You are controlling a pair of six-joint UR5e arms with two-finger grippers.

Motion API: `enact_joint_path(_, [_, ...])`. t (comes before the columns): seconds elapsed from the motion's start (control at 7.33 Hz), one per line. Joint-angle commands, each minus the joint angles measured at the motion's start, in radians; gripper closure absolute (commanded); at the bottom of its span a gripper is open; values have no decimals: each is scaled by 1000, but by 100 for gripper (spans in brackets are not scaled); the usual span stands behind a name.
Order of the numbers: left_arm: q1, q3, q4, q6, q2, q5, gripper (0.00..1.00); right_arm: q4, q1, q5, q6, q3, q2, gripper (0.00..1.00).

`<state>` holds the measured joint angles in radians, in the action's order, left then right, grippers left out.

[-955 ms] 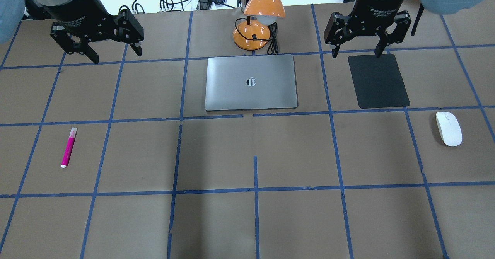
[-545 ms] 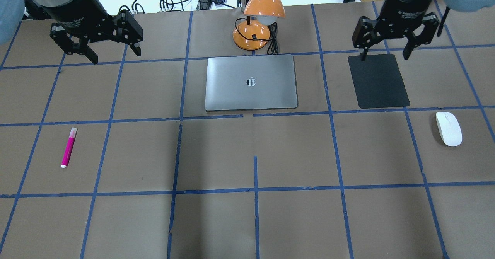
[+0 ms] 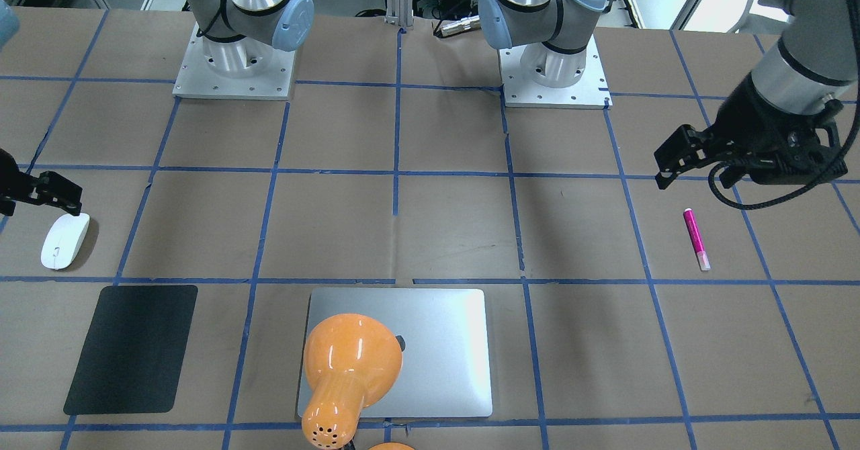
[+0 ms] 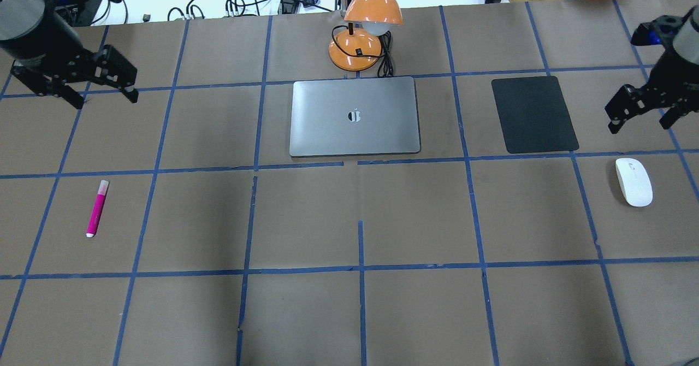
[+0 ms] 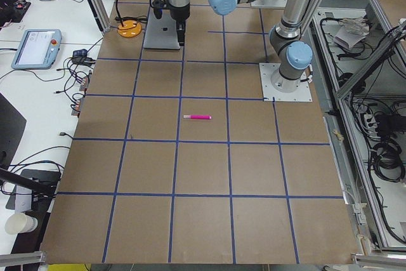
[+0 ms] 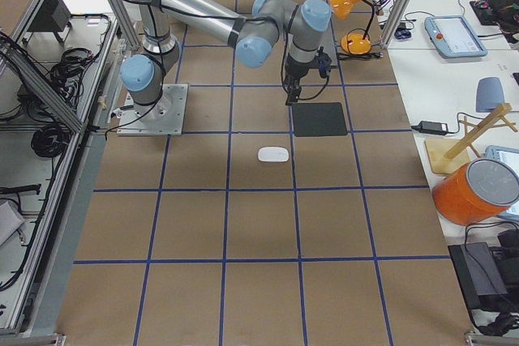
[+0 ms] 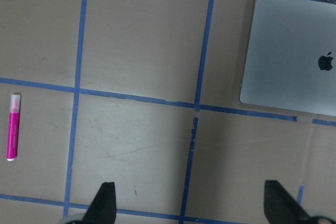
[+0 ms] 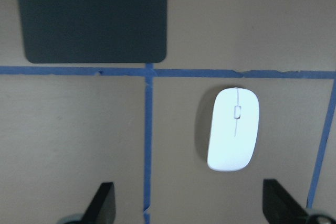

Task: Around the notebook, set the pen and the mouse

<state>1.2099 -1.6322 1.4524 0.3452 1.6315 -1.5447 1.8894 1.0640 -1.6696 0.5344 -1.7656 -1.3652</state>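
The pink pen (image 4: 97, 208) lies on the table's left side, also seen in the left wrist view (image 7: 13, 127). My left gripper (image 4: 105, 99) hovers open and empty behind it, well apart. The white mouse (image 4: 634, 182) rests at the right, below my open, empty right gripper (image 4: 639, 125). In the right wrist view the mouse (image 8: 233, 128) lies just ahead of the spread fingers (image 8: 103, 203), offset toward the right one. The silver notebook (image 4: 355, 116) lies shut at the centre back.
A black mat (image 4: 534, 113) lies between the notebook and the mouse. An orange desk lamp (image 4: 363, 33) with its cord stands just behind the notebook and overhangs it in the front-facing view. Blue tape lines grid the brown table.
Both arms swung outward. The left gripper moved left to above the pen's column. The right gripper moved right and nearer, from the mat's back edge to just behind the mouse. Both stayed open.
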Motion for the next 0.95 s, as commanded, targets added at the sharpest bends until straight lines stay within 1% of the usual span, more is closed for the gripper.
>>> enact_joint_path(0.0, [-156, -233, -308, 249, 36, 3, 0, 167, -108, -1, 117, -99, 69, 0])
enact_joint_path(0.14, [-206, -350, -495, 327, 75, 2, 0, 171, -116, -4, 118, -101, 89, 0])
enact_joint_path(0.27, [-260, -415, -621, 412, 134, -2, 0, 174, -118, -6, 128, -97, 136, 0])
enact_joint_path(0.41, [-297, -435, -698, 432, 198, -6, 0, 204, -118, -4, 139, -95, 171, 0])
enact_joint_path(0.55, [-308, -433, -719, 437, 256, -9, 0, 241, -118, -6, 138, -101, 187, 0])
enact_joint_path(0.68, [-311, -433, -721, 437, 280, -11, 0, 241, -118, -7, 157, -100, 210, 0])
enact_joint_path(0.82, [-313, -434, -724, 434, 281, -12, 0, 264, -118, -7, 198, -101, 216, 0])
